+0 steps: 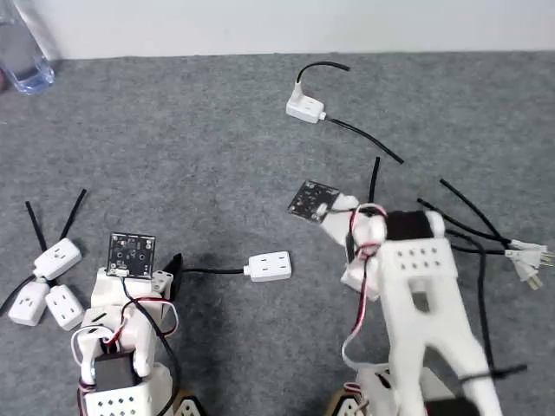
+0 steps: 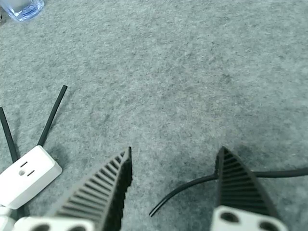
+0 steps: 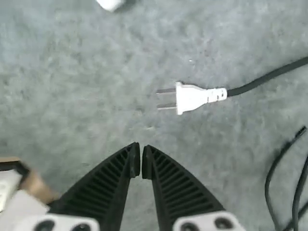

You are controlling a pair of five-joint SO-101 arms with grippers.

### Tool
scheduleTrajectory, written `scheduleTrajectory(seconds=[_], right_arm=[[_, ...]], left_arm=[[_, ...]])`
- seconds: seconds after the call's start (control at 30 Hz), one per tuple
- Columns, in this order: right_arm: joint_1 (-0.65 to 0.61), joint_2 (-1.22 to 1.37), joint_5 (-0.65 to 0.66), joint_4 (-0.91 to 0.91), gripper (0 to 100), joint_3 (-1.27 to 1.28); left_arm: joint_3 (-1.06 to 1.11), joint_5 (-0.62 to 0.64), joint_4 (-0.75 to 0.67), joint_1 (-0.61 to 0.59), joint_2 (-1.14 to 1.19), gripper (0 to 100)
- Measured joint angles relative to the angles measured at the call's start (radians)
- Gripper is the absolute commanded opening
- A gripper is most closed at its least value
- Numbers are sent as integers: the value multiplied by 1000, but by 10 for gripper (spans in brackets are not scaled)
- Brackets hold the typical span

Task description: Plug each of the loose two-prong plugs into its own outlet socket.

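Socket cluster (image 1: 43,290) left, lone socket (image 1: 269,266) centre, plugs (image 1: 527,254) right.

White arms (image 1: 434,338), red/wht cables (image 1: 364,282), blk ribbed end effectors (image 2: 174,159)

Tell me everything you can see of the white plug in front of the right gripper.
The two-prong plug is white, plastic-looking, with a flared face, a narrower neck and two flat metal prongs side by side. A black cord leaves its back end. It lies flat and unplugged on the grey felt-like table cover. The right gripper, shut, is apart from it; nothing else touches it.
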Motion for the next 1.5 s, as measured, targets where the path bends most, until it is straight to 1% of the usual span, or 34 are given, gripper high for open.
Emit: scheduleTrajectory(seconds=[0.1, 0.2, 0.33, 0.43, 0.67, 1.0, 1.17, 1.4, 1.5], right_arm=[[64, 106, 98, -103, 8, 25], [140, 201, 163, -187, 8, 26], [229, 301, 218, -264, 8, 26], [233, 358, 226, -301, 8, 26], [178, 423, 229, -388, 8, 26], [29, 443, 199, -410, 8, 25], [-14, 445, 161, -410, 8, -3], [-75, 445, 150, -410, 8, -23], [-106, 446, 121, -410, 8, -25]], left_arm=[[0, 0, 0, 0, 0, 265], [0, 0, 0, 0, 0, 265], [0, 0, 0, 0, 0, 265], [0, 0, 0, 8, 0, 265], [0, 0, 0, 18, 0, 265], [0, 0, 0, 21, 0, 265], [0, 0, 0, 21, 0, 265], [0, 0, 0, 21, 0, 265], [0, 0, 0, 21, 0, 265]])
